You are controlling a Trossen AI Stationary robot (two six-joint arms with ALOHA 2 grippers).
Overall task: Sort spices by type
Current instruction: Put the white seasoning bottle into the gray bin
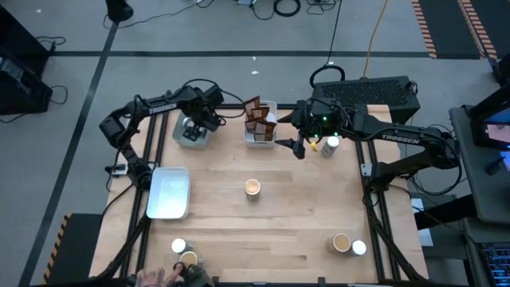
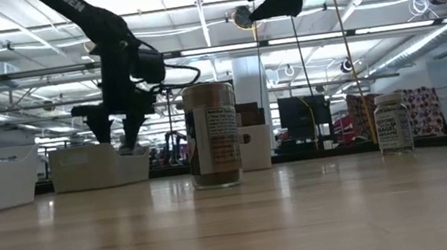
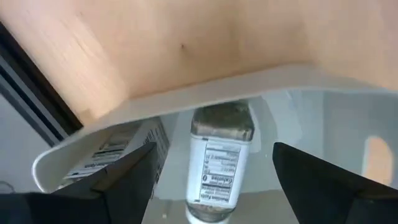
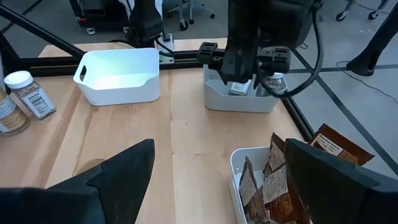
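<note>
Item: white-topped spice jar, lying on its side inside the far-left tray, label up.
Long axis: runs straight away from the left wrist camera, bottom end far, cap end near, midway between the two dark fingers.
Neighbour in tray: a second labelled jar lies just beside it, against the tray wall.
Left gripper: hangs over that tray, jaws spread wide, one to each side of the lying jar; nothing pinched. In the low view it stands above the tray's rim.
Key relation: jar sits dead centre under the spread jaws, its length across the closing line; judged a release just made or a grasp about to begin, which one cannot be told.
Right gripper: beside the packet bin, jaws spread fully, empty; raised clear of the table in the low view.
Packet bin contents: dark brown packets standing upright, crowded together.
Loose stock, centre: amber-topped jar, upright, alone mid-table; right arm judged nearer.
Loose stock, far right: white-topped jar, upright, near the right gripper.
Loose stock, near right corner: amber-topped jar touching or just beside a white-topped jar.
Loose stock, near left corner: white-topped jar and amber-topped jar.
Empty tray: left side, nothing in it.
Progress: judged still early in the sorting.
</note>
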